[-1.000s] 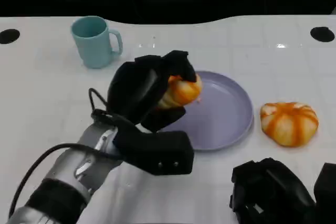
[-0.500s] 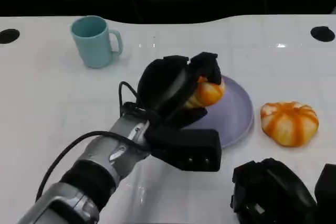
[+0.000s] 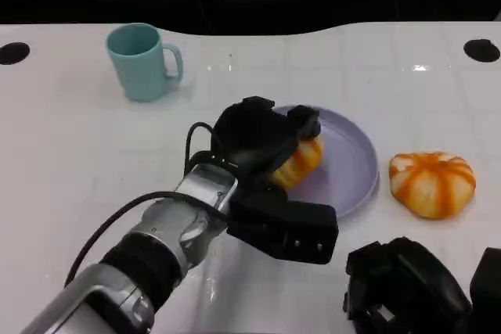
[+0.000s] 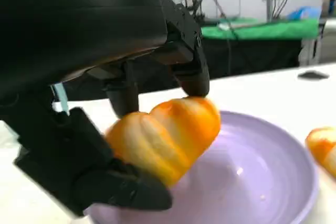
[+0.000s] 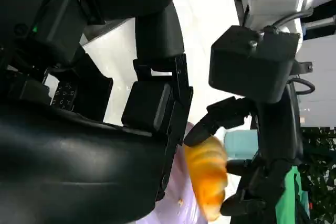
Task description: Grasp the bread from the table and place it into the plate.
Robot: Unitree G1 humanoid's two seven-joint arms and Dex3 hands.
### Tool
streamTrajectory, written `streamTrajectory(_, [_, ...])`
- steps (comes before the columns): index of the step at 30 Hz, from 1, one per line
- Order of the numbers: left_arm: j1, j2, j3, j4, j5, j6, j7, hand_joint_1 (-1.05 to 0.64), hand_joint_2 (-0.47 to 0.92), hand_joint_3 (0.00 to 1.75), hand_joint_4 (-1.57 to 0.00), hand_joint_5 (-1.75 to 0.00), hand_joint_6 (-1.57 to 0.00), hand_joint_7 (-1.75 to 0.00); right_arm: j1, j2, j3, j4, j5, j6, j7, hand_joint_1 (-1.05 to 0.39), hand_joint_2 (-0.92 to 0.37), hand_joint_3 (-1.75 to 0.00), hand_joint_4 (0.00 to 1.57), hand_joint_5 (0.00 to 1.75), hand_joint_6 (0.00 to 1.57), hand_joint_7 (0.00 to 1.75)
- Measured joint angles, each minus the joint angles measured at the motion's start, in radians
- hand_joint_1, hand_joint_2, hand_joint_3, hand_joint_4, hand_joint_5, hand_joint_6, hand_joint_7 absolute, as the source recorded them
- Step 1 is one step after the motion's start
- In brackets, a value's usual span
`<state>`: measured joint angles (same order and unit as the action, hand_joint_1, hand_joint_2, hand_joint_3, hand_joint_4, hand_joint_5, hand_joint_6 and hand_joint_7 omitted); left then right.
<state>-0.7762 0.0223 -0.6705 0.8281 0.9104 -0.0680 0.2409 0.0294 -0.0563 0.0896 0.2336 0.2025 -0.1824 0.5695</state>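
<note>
Orange-glazed bread [image 3: 299, 159] low over the purple plate [image 3: 348, 166] — now being let go.

The left hand [image 3: 262, 140] is opening its fingers around the bread, just above the plate's near-left part; the left wrist view shows it close to the plate's surface, though contact cannot be told. The right hand [image 3: 411, 287] rests at the desk [image 3: 70, 146] edge, whether its fingers are curled or apart cannot be told. A second bread [image 3: 432, 183] lies beside the plate, a teal mug [image 3: 143, 61] well apart. Risk — releasing this near the rim, the bread could roll out onto the desk, or a finger could catch and drag it on withdrawal.
</note>
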Motion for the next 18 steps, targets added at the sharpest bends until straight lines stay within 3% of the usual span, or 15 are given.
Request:
streamTrajectory(3, [-0.001,0.012,-0.015,-0.025,0.011,0.024,-0.062,-1.04,0.92,0.59,0.0,-0.76,-0.02,-0.38,0.0,0.0,0.0,0.0,0.0,0.0,0.0,-1.05,-0.05,-1.35,1.55,1.28,1.57,0.99])
streamTrajectory(10, [-0.001,0.039,-0.025,-0.08,0.01,0.032,-0.157,-1.05,0.92,0.61,0.0,-0.69,0.0,-0.4,0.0,0.001,0.0,0.0,0.002,0.002,-0.001,-1.05,-0.05,-1.35,1.54,1.28,1.57,0.97])
streamTrajectory(18, [0.061,0.087,0.056,-0.194,-0.115,-0.057,-0.181,-0.95,0.92,0.51,0.0,-0.97,-0.03,-0.54,0.0,0.0,0.0,-0.001,0.002,0.001,-0.003,-1.05,-0.07,-1.34,1.53,1.28,1.57,0.98])
